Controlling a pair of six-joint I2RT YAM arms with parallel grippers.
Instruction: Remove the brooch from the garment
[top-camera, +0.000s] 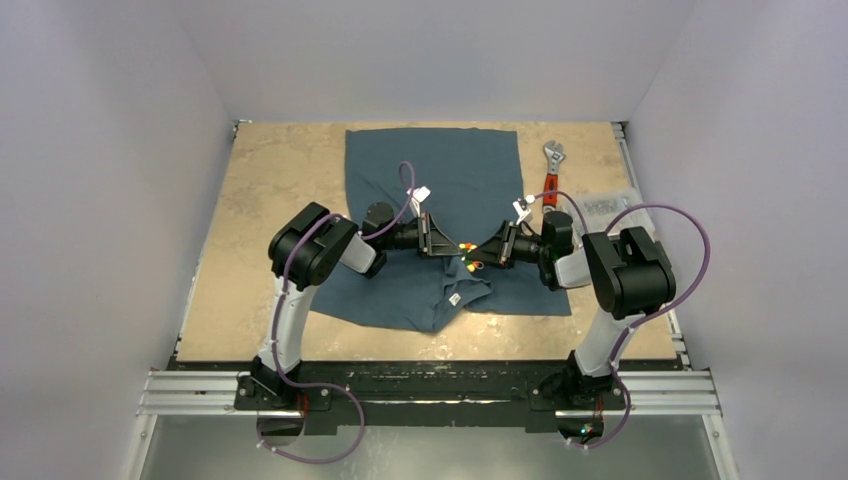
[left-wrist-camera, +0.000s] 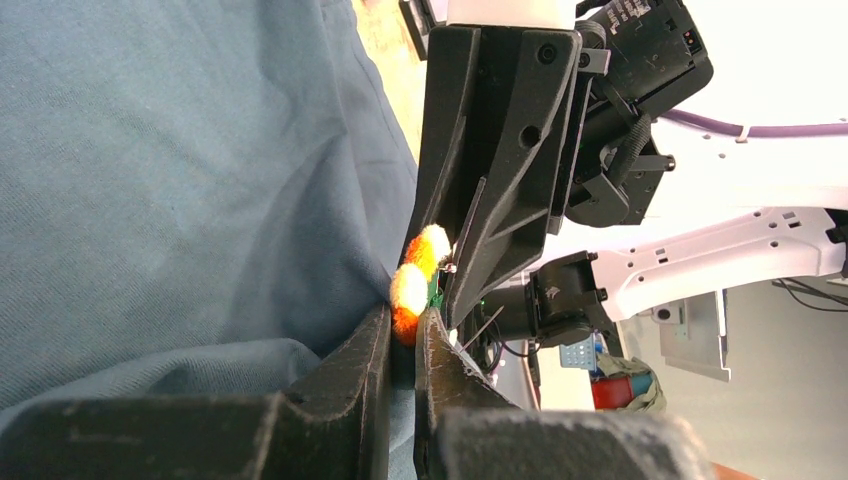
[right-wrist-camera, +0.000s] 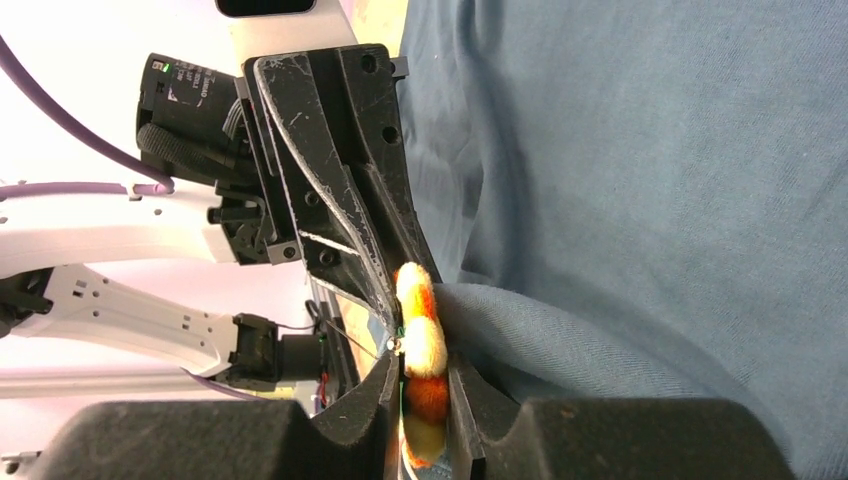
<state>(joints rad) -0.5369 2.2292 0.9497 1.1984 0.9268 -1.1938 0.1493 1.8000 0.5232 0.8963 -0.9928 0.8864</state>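
The garment (top-camera: 450, 170) is a slate-blue T-shirt lying flat on the table. Both grippers meet over its lower middle. The brooch (top-camera: 468, 247) is a small fuzzy yellow-orange badge between them. My right gripper (right-wrist-camera: 425, 375) is shut on the brooch (right-wrist-camera: 422, 345), which sits between its pads. My left gripper (left-wrist-camera: 405, 325) is shut on a raised fold of the garment (left-wrist-camera: 180, 180) right beside the brooch (left-wrist-camera: 412, 285). In the top view the left gripper (top-camera: 455, 247) and the right gripper (top-camera: 482, 255) almost touch tip to tip.
A red-handled adjustable wrench (top-camera: 551, 170) lies at the shirt's back right corner, and a clear plastic parts box (top-camera: 605, 205) is to its right. The shirt's white neck tag (top-camera: 455, 298) shows near the collar. The beige tabletop (top-camera: 270, 180) has white walls around it.
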